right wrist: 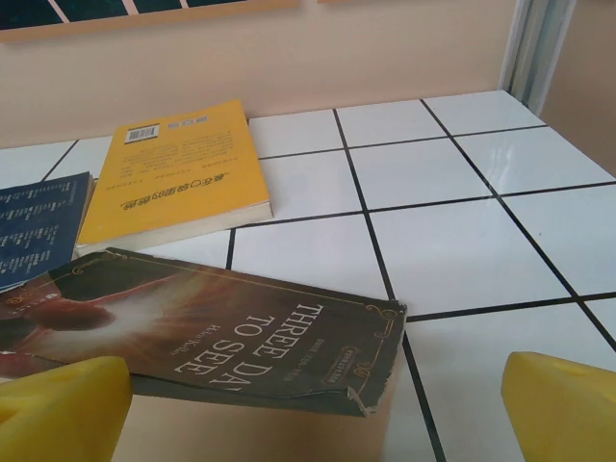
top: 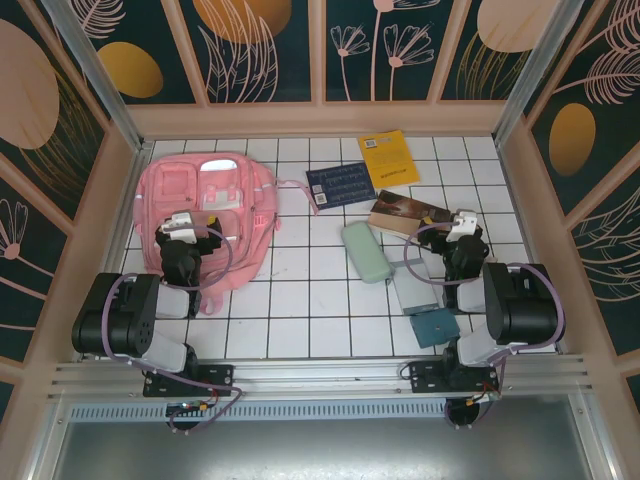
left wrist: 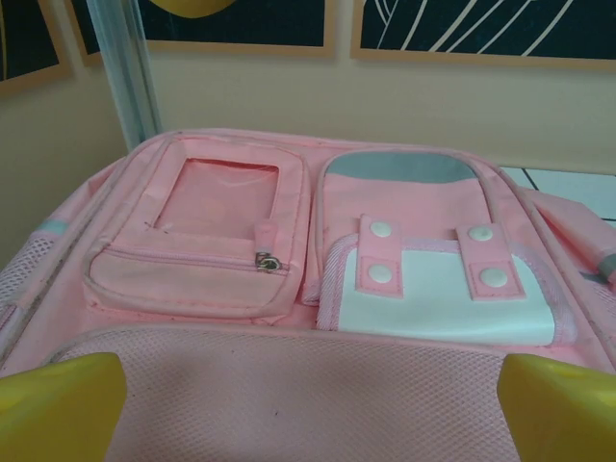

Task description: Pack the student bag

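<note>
I am holding my left claw [left wrist: 308, 409] released, jaws wide, over the student bag [top: 250, 240], which is lying front pockets up at the far left of the bench [top: 300, 310]. My right claw [right wrist: 313, 409] is hovering, equally released, at the brown book [right wrist: 221, 337], probably to take it for packing first.

The black-and-grey left arm [top: 125, 320] and right arm [top: 515, 305] are each built from bulky rounded black joint housings joined by silver-grey links and bolted down on black base plates. Thin purplish cables [top: 222, 262] are looped along both. The left end effector [top: 182, 222] and right end effector [top: 463, 220] are capped with white blocks and fitted with bright yellow fingers [left wrist: 60, 404].
</note>
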